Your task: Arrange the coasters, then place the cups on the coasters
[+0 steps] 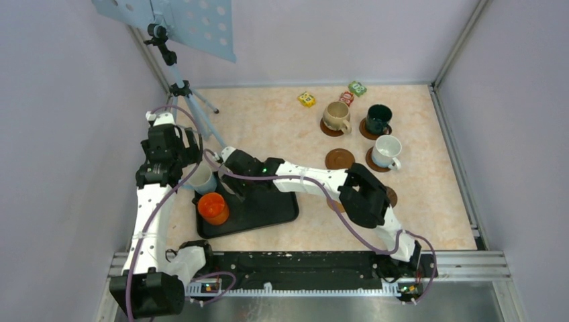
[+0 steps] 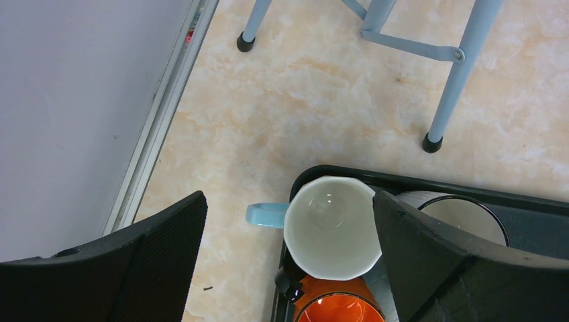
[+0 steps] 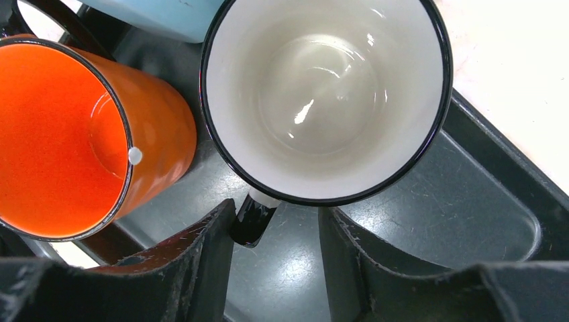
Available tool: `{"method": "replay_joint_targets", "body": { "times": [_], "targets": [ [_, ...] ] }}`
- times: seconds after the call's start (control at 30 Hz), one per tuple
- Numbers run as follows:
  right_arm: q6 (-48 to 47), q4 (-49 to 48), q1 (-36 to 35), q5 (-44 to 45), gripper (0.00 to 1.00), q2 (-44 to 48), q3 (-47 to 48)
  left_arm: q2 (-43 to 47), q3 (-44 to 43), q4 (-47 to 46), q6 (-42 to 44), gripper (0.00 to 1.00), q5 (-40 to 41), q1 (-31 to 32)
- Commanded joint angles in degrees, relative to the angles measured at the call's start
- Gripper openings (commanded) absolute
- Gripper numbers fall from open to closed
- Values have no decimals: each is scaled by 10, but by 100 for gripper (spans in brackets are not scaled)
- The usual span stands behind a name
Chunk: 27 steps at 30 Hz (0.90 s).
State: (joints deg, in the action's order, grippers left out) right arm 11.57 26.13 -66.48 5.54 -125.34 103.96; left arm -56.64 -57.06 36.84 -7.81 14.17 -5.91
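Between the half-open right hand's [image 3: 276, 221] jaws sat the dark-rimmed mug's [image 3: 322, 87] handle [image 3: 253, 218] (orange mug [image 3: 60, 134] crowding left); squeezing off-centre could twist it.

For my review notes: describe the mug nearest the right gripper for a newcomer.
Find the black tray at the near left of the table; three mugs stand in it. Pick the white mug with the black rim and handle, unlike the orange mug and blue-handled mug beside it.

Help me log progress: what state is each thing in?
Beige mug: on coaster.
Green mug: on coaster.
White mug: on coaster.
Spare coaster: bare.
Orange mug: in tray.
Blue-handled mug: in tray.
Dark-rimmed mug: in tray.
Left gripper: open, above blue-handled mug.
Right gripper: half-open, straddling dark-rimmed mug's handle.
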Motion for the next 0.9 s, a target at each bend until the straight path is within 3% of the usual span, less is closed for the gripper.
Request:
{"method": "replay_joint_targets", "body": {
  "times": [0.0, 0.6, 0.73, 0.87],
  "targets": [
    [-18, 2, 0, 1, 47, 1, 12, 2, 0, -23, -5, 99, -8, -3],
    [-57, 9, 33, -54, 39, -44, 49, 0, -2, -22, -2, 99, -7, -3],
    [-69, 3, 36, -52, 30, -43, 50, -2, -2, -22, -2, 99, -6, -3],
    [-76, 3, 40, -54, 15, -33, 46, -3, -1, -22, -2, 99, -17, -3]
  ]
}}
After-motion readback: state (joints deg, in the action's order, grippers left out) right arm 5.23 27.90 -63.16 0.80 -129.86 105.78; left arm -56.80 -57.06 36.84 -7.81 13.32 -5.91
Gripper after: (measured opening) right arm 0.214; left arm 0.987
